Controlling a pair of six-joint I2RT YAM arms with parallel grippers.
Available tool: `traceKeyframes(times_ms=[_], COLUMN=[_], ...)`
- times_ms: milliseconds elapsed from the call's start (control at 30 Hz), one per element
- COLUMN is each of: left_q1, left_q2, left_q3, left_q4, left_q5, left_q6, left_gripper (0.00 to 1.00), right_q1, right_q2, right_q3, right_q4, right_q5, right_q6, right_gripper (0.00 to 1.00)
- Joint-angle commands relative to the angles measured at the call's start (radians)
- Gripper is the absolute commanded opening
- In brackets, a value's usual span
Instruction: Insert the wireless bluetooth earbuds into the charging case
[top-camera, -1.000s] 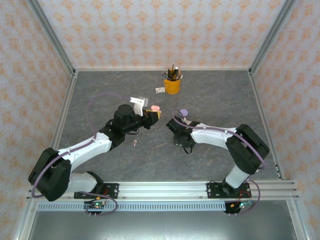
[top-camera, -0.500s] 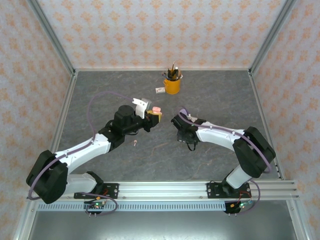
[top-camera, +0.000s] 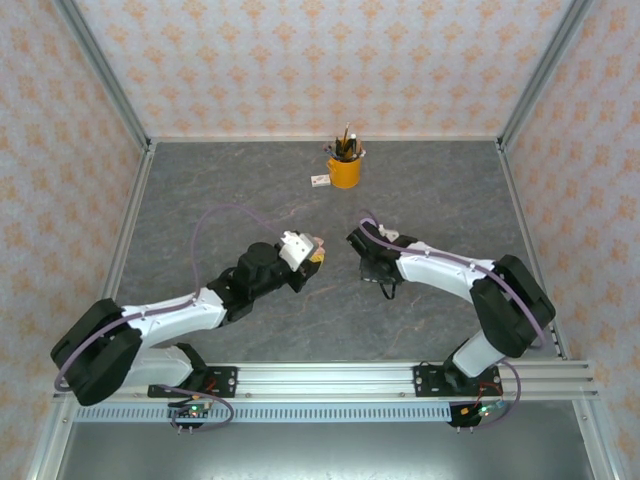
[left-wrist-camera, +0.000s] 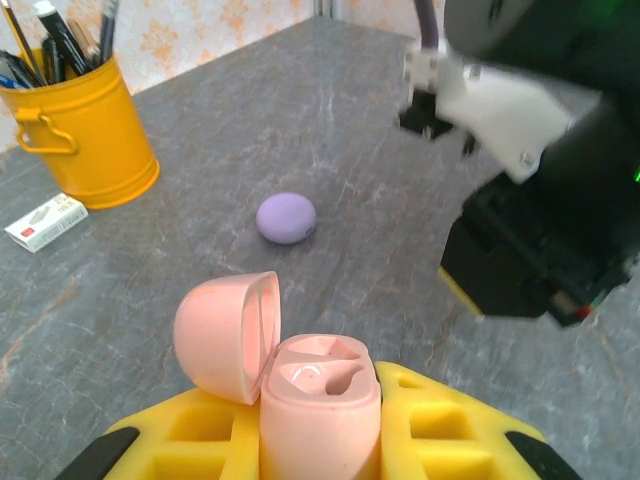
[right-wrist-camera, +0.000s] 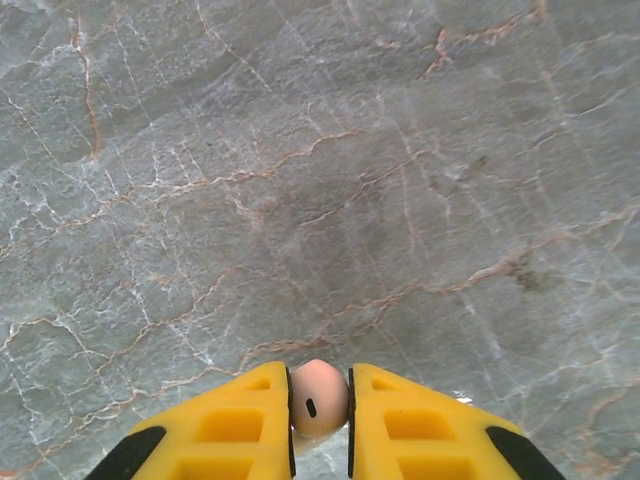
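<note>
My left gripper (left-wrist-camera: 318, 445) (top-camera: 312, 252) is shut on a pale pink charging case (left-wrist-camera: 320, 385) (top-camera: 318, 241), held upright with its lid hinged open to the left and both inner sockets bare. My right gripper (right-wrist-camera: 319, 412) (top-camera: 382, 282) points down at the table, shut on one pale pink earbud (right-wrist-camera: 318, 393) whose rounded head pokes out between the yellow fingers. In the left wrist view the right gripper's black body (left-wrist-camera: 540, 260) hovers just right of the case. A closed lilac case (left-wrist-camera: 286, 217) lies on the table behind the pink one.
A yellow cup of pens (top-camera: 344, 170) (left-wrist-camera: 75, 130) stands at the back with a small white box (top-camera: 320, 181) (left-wrist-camera: 45, 222) beside it. Grey marbled tabletop (right-wrist-camera: 320, 150) lies under the right gripper. Patterned walls and metal rails enclose the table.
The left arm has carried the open pink case toward the near edge. The right gripper has shifted a little to the right, still holding the earbud.
</note>
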Motion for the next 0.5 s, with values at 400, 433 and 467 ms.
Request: traceKeyframes(times_ms=[400, 433, 467], left_q1=[-0.009, -0.011, -0.014], left_q2=[0.182, 0.192, 0.201], left_q3=[0.042, 0.048, 0.054], left_q4=[0.39, 0.399, 0.41], left_q5=[0.125, 0.125, 0.128], left_q6=[0.078, 0.076, 0.073], left_gripper=[0.0, 0.0, 0.0], right_q1=[-0.005, -0.006, -0.006], right_q2=[-0.244, -0.254, -0.263], right_q3=[0.146, 0.159, 0.172], right_q4=[-0.175, -0.18, -0.187], right_q5=[0.132, 0.131, 0.13], right_q6=[-0.158, -0.166, -0.173], right_gripper=[0.18, 0.18, 0.18])
